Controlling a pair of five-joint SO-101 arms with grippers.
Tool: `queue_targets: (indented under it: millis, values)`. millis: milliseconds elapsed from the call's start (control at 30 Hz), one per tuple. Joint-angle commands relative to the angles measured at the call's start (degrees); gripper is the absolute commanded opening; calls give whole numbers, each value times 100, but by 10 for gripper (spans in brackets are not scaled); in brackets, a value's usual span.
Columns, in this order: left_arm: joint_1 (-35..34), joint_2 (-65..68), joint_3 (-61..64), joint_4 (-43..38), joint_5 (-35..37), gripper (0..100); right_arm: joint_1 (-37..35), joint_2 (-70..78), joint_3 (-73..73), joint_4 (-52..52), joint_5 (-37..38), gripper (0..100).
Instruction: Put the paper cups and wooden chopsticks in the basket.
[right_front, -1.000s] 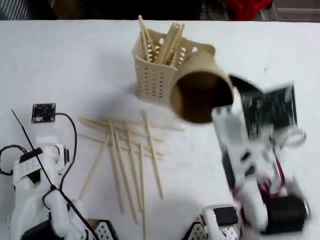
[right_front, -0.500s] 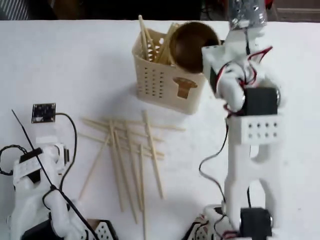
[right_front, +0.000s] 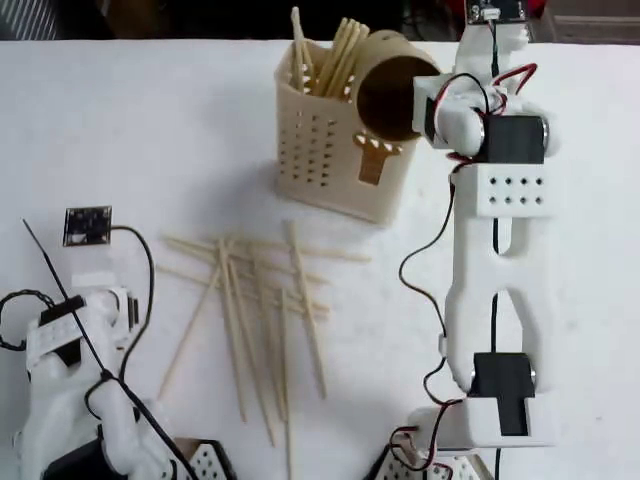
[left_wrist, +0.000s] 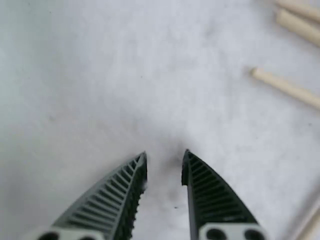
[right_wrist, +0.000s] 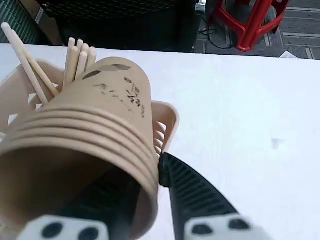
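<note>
While the right gripper (right_wrist: 161, 172) is closed tight on the rim of the nested paper cups (right_wrist: 95, 135), tilted just beyond its fingertips above the basket (right_front: 325, 160), lower them base-first beside the upright chopsticks (right_front: 335, 60) before releasing.

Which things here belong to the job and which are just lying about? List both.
Job: paper cups, basket, loose chopsticks, chopsticks already in the basket.
Lying about: red stool.
</note>
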Motion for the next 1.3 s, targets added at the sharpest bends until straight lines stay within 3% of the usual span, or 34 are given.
queue_targets:
  millis: [0, 667, 1267]
  values:
    - [-40, -40, -35, -114, 79, 128, 22, -198, -527, 224, -44, 17]
    - [-40, -40, -35, -114, 79, 128, 13, -1042, -1152, 1692, 26, 16]
    - [-40, -40, -35, -114, 79, 128, 31, 286, -1055, 585, -114, 19]
